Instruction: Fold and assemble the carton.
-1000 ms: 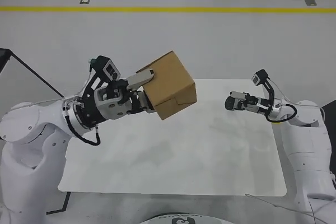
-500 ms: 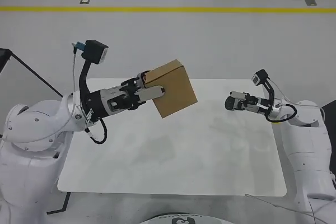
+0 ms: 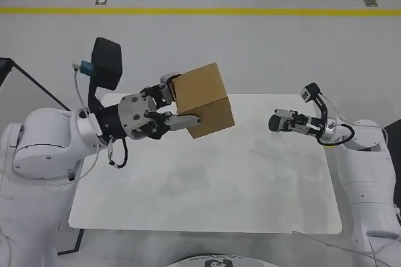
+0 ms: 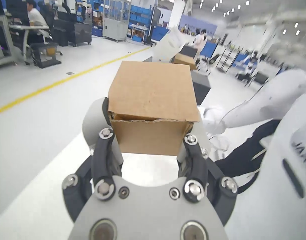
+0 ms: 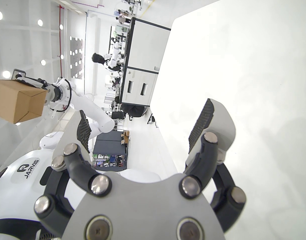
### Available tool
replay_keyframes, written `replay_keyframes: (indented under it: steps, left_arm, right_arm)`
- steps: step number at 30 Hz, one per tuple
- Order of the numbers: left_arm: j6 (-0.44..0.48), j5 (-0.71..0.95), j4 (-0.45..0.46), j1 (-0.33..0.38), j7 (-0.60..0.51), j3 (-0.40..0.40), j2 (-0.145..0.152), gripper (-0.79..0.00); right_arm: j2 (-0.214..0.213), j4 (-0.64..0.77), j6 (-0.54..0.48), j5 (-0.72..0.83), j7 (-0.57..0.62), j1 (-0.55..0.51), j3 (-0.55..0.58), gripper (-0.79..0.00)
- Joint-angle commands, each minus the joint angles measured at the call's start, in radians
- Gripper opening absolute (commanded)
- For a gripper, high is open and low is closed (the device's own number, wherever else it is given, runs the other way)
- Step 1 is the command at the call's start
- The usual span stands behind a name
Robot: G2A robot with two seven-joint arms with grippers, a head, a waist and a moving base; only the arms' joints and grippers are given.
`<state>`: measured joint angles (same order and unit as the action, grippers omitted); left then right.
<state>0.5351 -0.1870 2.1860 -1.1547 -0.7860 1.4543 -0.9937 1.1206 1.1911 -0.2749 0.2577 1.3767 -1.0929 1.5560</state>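
From the top, the left gripper (image 3: 180, 101) sat at about 10 o'clock over the table (image 3: 220, 193), clenched on the carton (image 3: 204, 97). One finger (image 3: 166, 81) met the box at its 10 o'clock corner, and the other (image 3: 187, 121) lay along its 7 o'clock side. The carton was raised off the table and tilted, jutting from the jaws toward 3 o'clock over the far middle part of the white top.

In the left wrist view, the carton (image 4: 153, 96) stood straight out from the left gripper (image 4: 150, 138), its near end wedged between the two fingers, which pressed on opposite sides. A ragged flap edge ran across that near end, gaping slightly.

In the right wrist view, the carton (image 5: 17, 101) showed far off with its end flaps folded shut.

At about 2 o'clock on the table, well apart from the carton, the right gripper (image 3: 273, 123) pointed toward 9 o'clock. Its own view showed the right gripper (image 5: 145, 118) released, the ribbed pads (image 5: 200, 121) spread wide and holding nothing, above the table (image 5: 242, 51).
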Motion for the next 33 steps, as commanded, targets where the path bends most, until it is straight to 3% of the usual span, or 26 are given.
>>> replay_keyframes:
  steps: [1,7,17,20,29,33]
  left_arm:
    - [0.104,-0.105,-0.009,0.005,0.04,-0.006,0.0,-0.785]
    - [0.243,-0.318,-0.022,0.011,0.237,-0.01,-0.009,-0.785]
    - [0.243,-0.318,-0.022,0.011,0.237,-0.01,-0.009,-0.785]
    - [0.249,-0.377,-0.004,0.017,0.306,0.004,-0.012,-0.785]
    - [0.419,-0.819,0.019,0.065,0.589,0.034,-0.021,-0.785]
    - [0.446,-1.046,0.027,0.078,0.765,0.034,-0.025,-0.785]
  right_arm:
    - [0.0,0.0,0.0,0.0,0.0,0.0,0.0,0.0]
    - [0.0,0.0,0.0,0.0,0.0,0.0,0.0,0.0]
    - [0.0,0.0,0.0,0.0,0.0,0.0,0.0,0.0]
    - [0.0,0.0,0.0,0.0,0.0,0.0,0.0,0.0]
    - [0.0,0.0,0.0,0.0,0.0,0.0,0.0,0.0]
    - [0.0,0.0,0.0,0.0,0.0,0.0,0.0,0.0]
